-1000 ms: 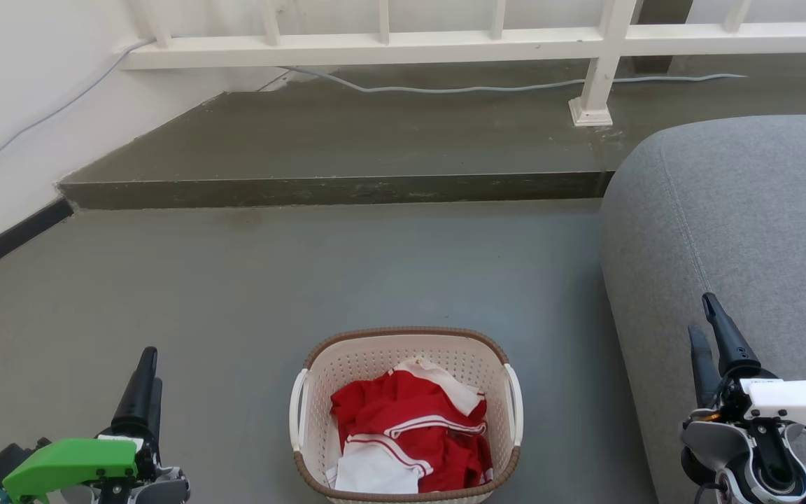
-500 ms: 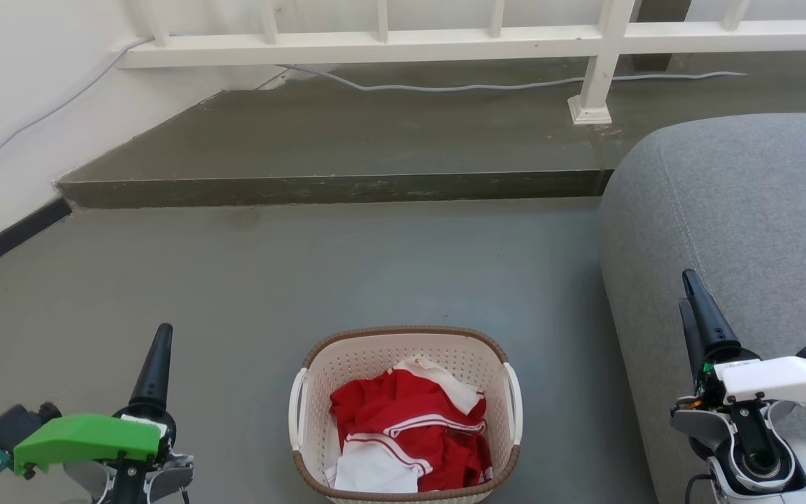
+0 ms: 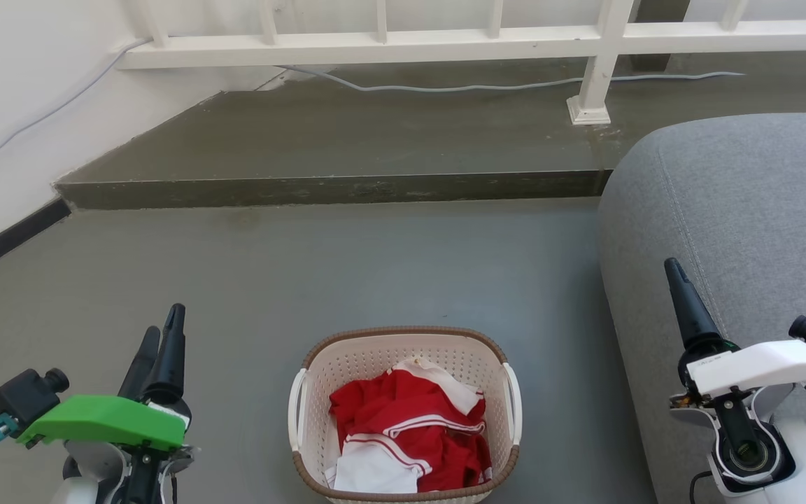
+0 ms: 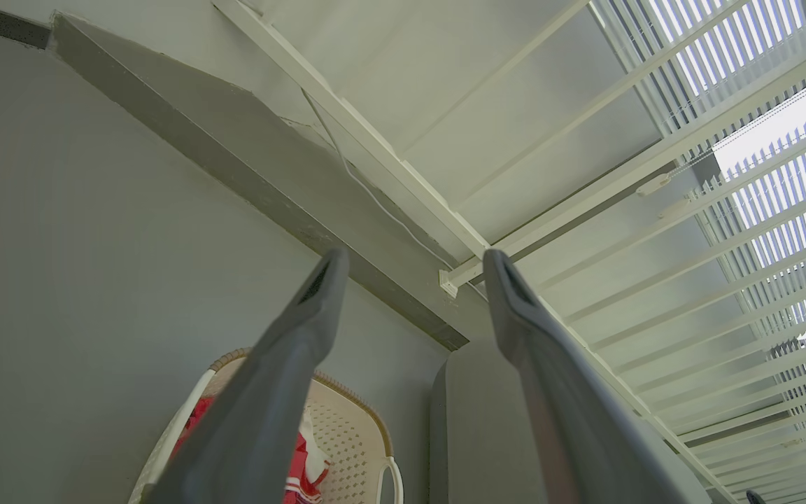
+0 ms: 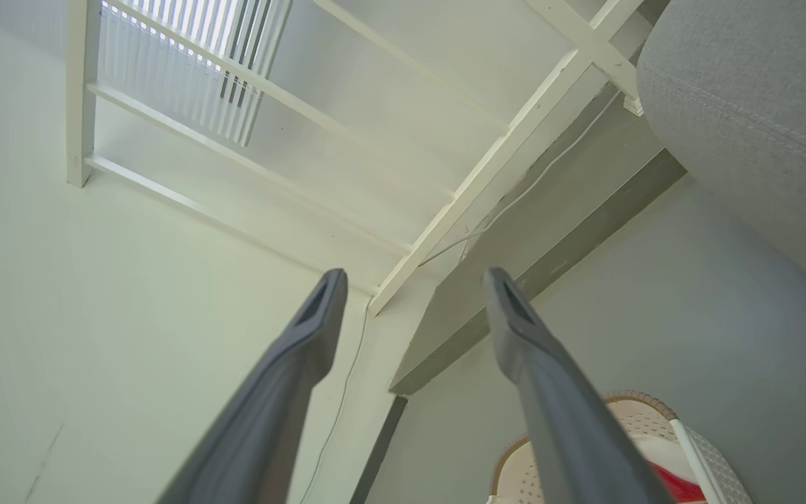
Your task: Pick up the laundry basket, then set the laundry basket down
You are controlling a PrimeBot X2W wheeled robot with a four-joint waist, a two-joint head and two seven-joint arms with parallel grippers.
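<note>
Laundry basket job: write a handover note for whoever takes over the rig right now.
Left gripper: open, empty, left of the laundry basket, apart from it.
Right gripper: open, empty, right of the basket, by the grey sofa.
Basket: upright on the floor, red and white clothes inside.
Done: nothing yet; basket not gripped.
Left to do: grip it, probably by the white side handles, lift, then set down.

We see our right gripper (image 5: 413, 276) with its fingers spread apart. Partly behind one finger, the laundry basket (image 5: 630, 416) stands on the grey floor (image 5: 655, 301), red cloth (image 5: 669, 483) inside, well apart from the floor's stepped edge (image 5: 550, 259).
</note>
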